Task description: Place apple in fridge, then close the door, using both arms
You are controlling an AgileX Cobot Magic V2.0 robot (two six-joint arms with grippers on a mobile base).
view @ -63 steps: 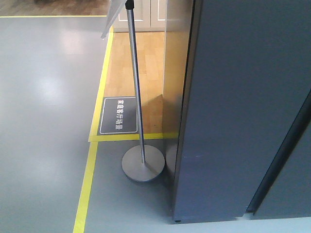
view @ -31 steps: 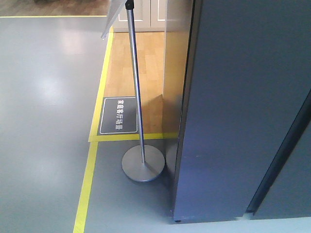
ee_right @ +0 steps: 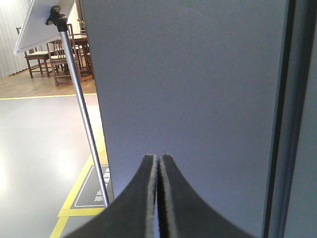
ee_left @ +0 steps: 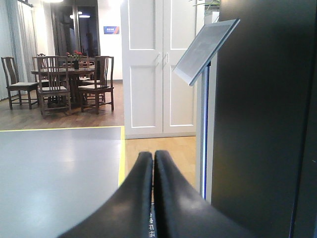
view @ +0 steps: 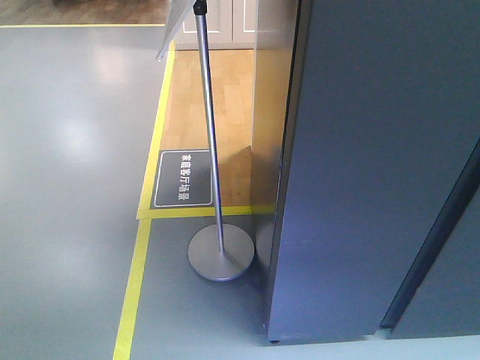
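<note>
Right gripper [ee_right: 158, 163] pressed together, empty | fridge [ee_right: 188, 89] straight ahead, near

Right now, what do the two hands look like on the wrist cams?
Only the fingers show. The left hand has two matte black fingers, smooth and curved, broad at the base and tapering to rounded tips. The right hand has the same black tapered fingers, with a thin pale strip along the inner edges. No cables or arm links are visible.
</note>
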